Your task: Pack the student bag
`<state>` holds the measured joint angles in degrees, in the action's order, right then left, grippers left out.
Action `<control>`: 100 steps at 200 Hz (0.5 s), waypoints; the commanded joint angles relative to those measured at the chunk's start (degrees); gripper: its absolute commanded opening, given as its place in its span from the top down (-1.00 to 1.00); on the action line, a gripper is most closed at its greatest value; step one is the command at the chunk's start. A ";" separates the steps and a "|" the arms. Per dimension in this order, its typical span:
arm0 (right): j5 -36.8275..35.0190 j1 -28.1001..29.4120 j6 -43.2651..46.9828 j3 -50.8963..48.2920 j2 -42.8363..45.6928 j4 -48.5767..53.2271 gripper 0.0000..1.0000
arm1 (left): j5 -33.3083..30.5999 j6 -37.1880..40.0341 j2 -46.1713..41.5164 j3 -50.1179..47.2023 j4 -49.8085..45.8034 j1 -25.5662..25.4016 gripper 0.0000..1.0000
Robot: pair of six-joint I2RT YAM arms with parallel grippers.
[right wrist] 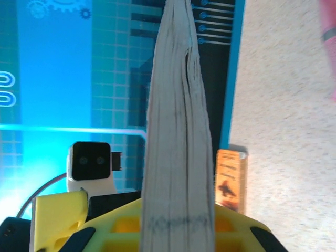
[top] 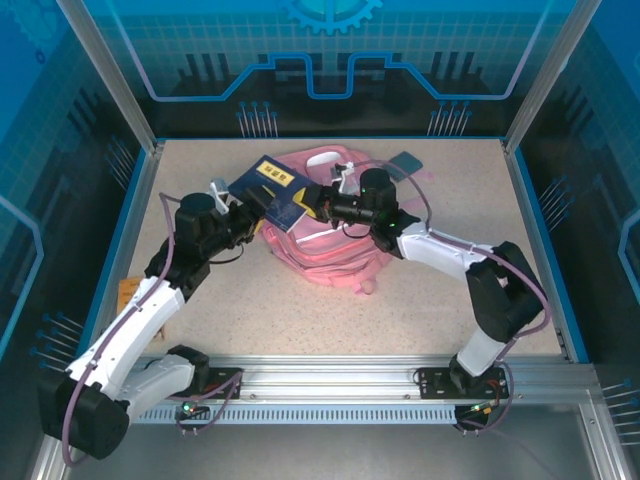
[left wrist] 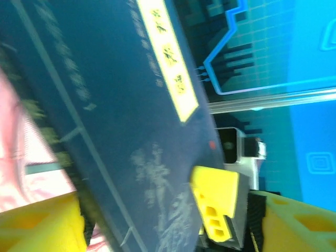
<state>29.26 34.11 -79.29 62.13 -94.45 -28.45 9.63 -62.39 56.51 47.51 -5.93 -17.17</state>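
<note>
The pink student bag (top: 335, 245) lies in the middle of the table, and its pink fabric (left wrist: 21, 152) shows behind the book. A dark blue book (top: 268, 188) with a yellow title strip is held up over the bag's left side, between both grippers. My right gripper (top: 320, 206) is shut on its right end, and the page edge (right wrist: 178, 131) rises straight from between the yellow jaws (right wrist: 178, 233). My left gripper (top: 240, 208) is at the book's left end, its yellow fingers (left wrist: 214, 199) spread wide around the cover (left wrist: 115, 105), open (left wrist: 136, 220).
A small orange box (top: 130, 292) (right wrist: 231, 178) lies at the table's left edge. A flat dark item (top: 405, 160) sits to the right of the bag's back end. Blue walls (top: 130, 200) border the table, and a metal rail (top: 330, 375) runs along the front.
</note>
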 commanded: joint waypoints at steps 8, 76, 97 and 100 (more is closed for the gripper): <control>-3.41 -2.75 14.94 -0.14 7.98 12.54 0.85 | -2.05 12.58 0.57 4.41 -13.50 -0.39 -0.68; -17.88 -9.89 31.43 0.90 20.92 39.84 0.84 | -0.65 34.60 11.18 11.42 -22.80 -6.73 -0.97; -20.38 -12.31 33.12 1.03 23.59 45.19 0.83 | -4.19 38.83 15.30 15.20 -25.46 -10.85 -0.98; -20.66 -12.57 33.22 0.94 23.95 45.65 0.83 | -4.67 39.36 15.84 15.67 -25.67 -11.44 -0.98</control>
<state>14.06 23.92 -52.05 61.76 -73.91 7.55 8.54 -32.58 69.04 58.15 -26.44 -24.84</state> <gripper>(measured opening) 0.131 0.986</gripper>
